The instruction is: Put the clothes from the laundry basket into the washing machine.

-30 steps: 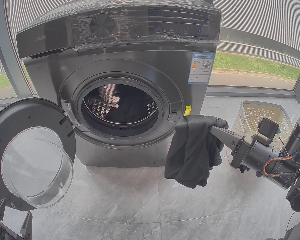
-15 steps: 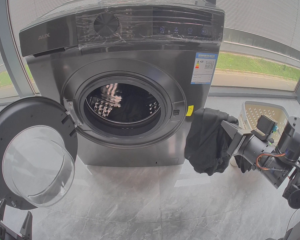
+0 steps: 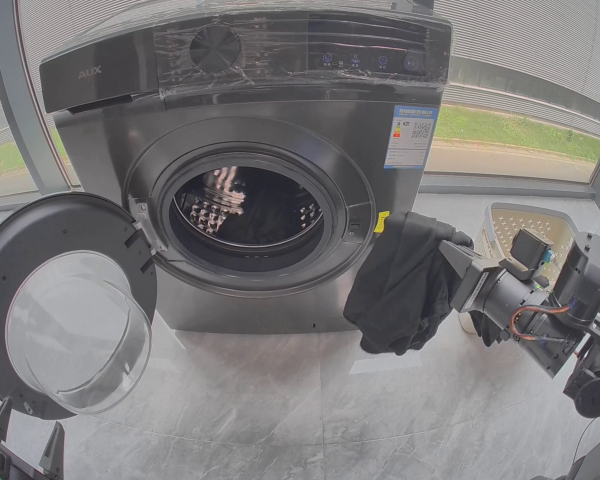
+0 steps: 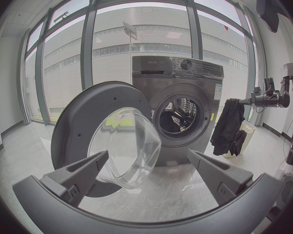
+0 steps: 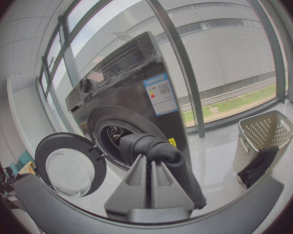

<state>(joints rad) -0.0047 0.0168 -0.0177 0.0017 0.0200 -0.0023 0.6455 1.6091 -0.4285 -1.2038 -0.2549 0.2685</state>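
A grey front-loading washing machine (image 3: 247,121) stood on a pale tiled floor (image 3: 280,395) in front of a tall window (image 3: 527,68). Its round door (image 3: 60,235), with a clear domed pane, was swung fully open to the robot's left. This left the drum (image 3: 247,211) open to the room. Something dark lay in the drum's shadow, but I could not tell whether it was cloth.

To the right of the machine, the right gripper (image 5: 149,163) was held out level at about the height of the drum's upper rim. Its two fingers were pressed together on a bunched fold of a dark garment (image 3: 400,288). The garment hung down in loose folds from that pinch, clear of the floor. It was just beside the machine's front right corner and outside the drum's opening.

Behind the right arm, a cream perforated laundry basket (image 3: 513,218) stood on the floor near the window. A second dark garment (image 5: 258,169) was draped over its rim and hung down the outside wall.

The left gripper (image 4: 147,152) was held out nearly level at the robot's left, in front of the open door. Its fingers were spread wide and held nothing, and it was well apart from the garment and the basket.
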